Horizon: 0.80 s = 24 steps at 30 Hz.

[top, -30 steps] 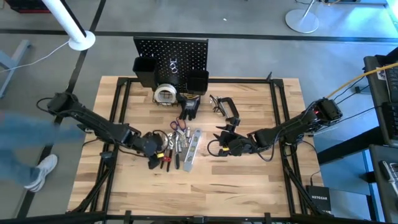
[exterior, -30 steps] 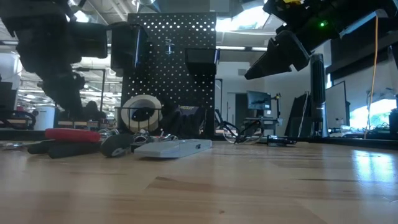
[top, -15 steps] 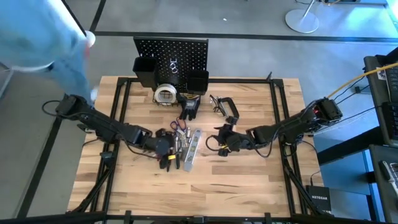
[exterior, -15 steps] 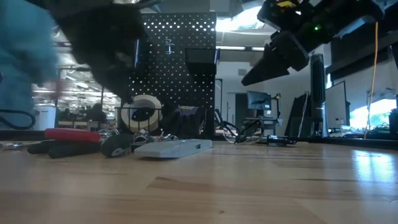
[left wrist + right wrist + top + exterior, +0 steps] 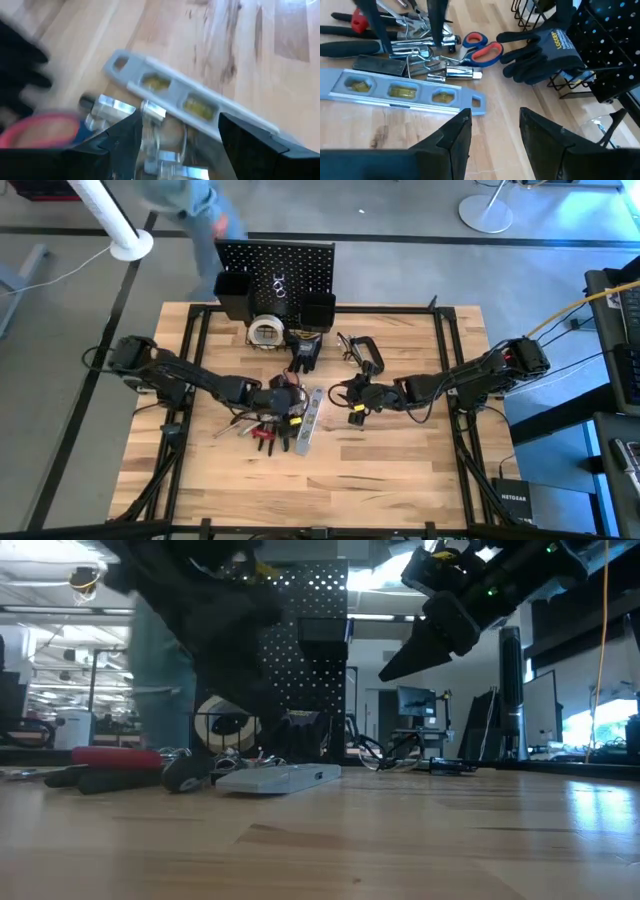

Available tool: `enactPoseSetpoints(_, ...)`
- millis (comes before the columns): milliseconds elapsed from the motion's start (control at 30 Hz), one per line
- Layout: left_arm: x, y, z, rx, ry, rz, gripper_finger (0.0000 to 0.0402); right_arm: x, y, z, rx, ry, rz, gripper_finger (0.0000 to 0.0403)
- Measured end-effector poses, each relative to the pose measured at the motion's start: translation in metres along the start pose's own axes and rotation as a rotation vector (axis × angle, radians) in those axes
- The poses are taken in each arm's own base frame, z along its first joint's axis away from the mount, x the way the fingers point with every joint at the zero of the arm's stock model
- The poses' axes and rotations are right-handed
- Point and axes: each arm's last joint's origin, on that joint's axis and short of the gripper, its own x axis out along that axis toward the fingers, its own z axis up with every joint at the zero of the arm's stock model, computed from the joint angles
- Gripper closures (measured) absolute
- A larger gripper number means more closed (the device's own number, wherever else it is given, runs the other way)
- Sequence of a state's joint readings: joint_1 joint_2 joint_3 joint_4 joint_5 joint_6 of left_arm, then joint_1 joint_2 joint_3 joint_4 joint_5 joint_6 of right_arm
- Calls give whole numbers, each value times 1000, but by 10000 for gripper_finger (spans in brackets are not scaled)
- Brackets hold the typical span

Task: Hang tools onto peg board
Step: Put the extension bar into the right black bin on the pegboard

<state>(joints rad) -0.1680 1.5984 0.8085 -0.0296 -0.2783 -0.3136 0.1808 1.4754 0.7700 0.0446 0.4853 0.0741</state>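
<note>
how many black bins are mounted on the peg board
2. One bin sits on the left side of the peg board, the other bin lower on its right side. The panel may hide others.

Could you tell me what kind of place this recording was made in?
Most likely a robotics lab or workshop: a wooden workbench with two robot arms, an upright peg board, hand tools such as a level and scissors, and monitors behind.

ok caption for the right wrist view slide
Open right end effector above the silver level, scissors and black gloves beyond.
</note>
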Motion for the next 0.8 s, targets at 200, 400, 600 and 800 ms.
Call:
enactPoseSetpoints(200,26,-1,3,-6,74,39,153,1,-1,0,53,-1,5,229)
enactPoseSetpoints(400,40,4,3,30,127,73,153,9,2,-6,25,41,48,180)
enactPoseSetpoints(600,50,8,0,27,144,61,153,25,-1,-15,21,91,70,154)
enactPoseSetpoints(800,57,5,6,60,49,34,153,32,0,-21,13,125,85,158)
